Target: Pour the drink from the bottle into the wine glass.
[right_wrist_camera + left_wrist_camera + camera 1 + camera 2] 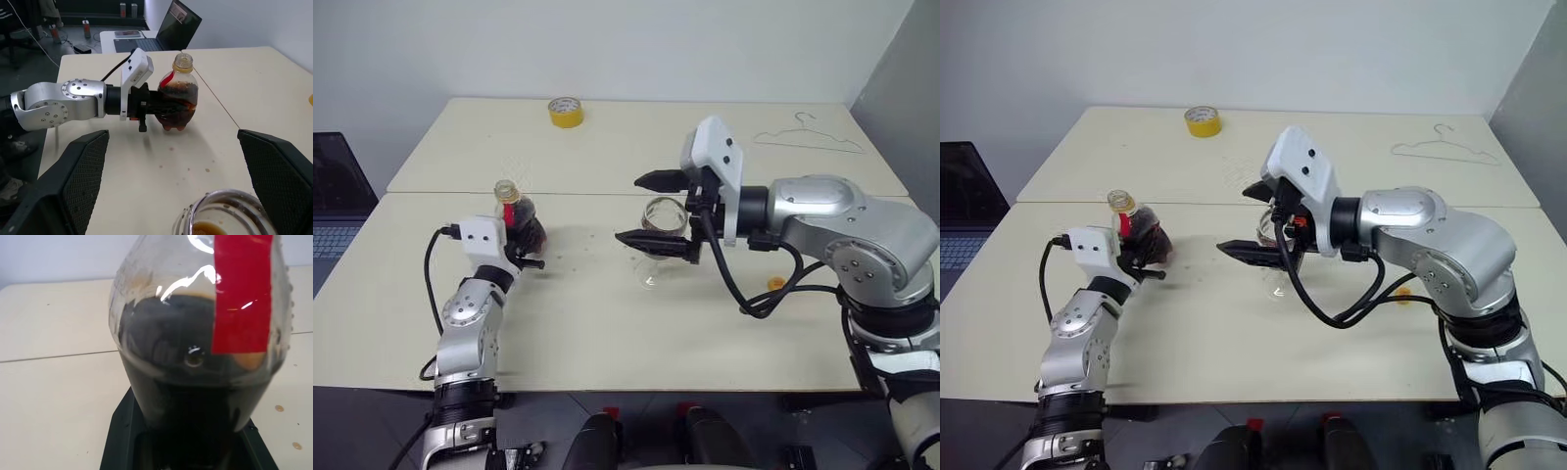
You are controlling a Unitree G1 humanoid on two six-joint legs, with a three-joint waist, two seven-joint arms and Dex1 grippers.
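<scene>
My left gripper (pixel 527 245) is shut on the bottle (pixel 517 217), holding it upright and uncapped at the left of the table, close above the surface. The dark drink (pixel 186 382) fills its lower body, and a red label (pixel 242 289) runs up to the neck. The wine glass (pixel 660 233) stands near the table's middle with a little brown drink (pixel 210 228) in its bowl. My right gripper (pixel 628 209) points toward the bottle and is open wide, one finger on each side of the bowl. I cannot tell whether the pads touch the glass.
A yellow tape roll (pixel 566 112) lies at the far edge and a wire hanger (pixel 808 137) at the far right. A small yellow cap (pixel 776 283) sits under my right forearm. Brown droplets (pixel 195 167) spot the table between bottle and glass. A laptop (pixel 333 201) stands off the table's left.
</scene>
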